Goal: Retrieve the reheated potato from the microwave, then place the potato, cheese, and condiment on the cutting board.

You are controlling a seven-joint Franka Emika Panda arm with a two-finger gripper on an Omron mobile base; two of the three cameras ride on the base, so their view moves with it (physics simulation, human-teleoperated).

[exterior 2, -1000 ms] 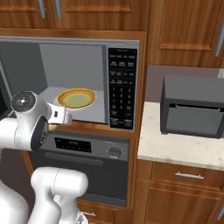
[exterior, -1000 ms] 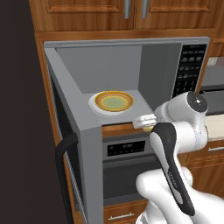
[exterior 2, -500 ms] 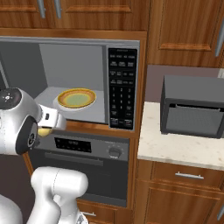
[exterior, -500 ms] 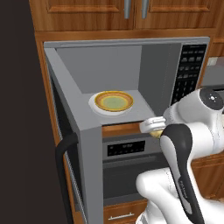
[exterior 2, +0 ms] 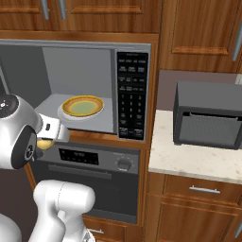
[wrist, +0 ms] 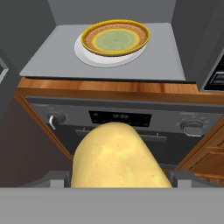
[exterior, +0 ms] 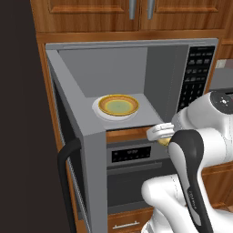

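My gripper (wrist: pixel 118 180) is shut on the potato (wrist: pixel 117 158), a lumpy pale yellow oval that bulks large in the lower hand view between the two fingertips (wrist: pixel 56 179). From the left base view the gripper (exterior: pixel 160 134) hangs just outside the microwave (exterior: pixel 113 68), in front of its lower edge, with the potato (exterior: pixel 163 142) peeking out beneath it. The right base view shows the same potato (exterior 2: pixel 43 143) under the gripper (exterior 2: pixel 51 133). The microwave (exterior 2: pixel 80 71) stands open. The cheese, condiment and cutting board are out of view.
An empty yellow-rimmed plate (exterior: pixel 118 105) sits on the microwave floor. The microwave door (exterior: pixel 86 154) is swung out to the left with its black handle (exterior: pixel 65 182). An oven (exterior 2: pixel 94 165) lies below. A grey toaster oven (exterior 2: pixel 208 113) stands on the counter (exterior 2: pixel 189 163) to the right.
The gripper has drawn back out of the microwave opening with the potato, ending slightly lower and further right in the left base view. The plate stays put.
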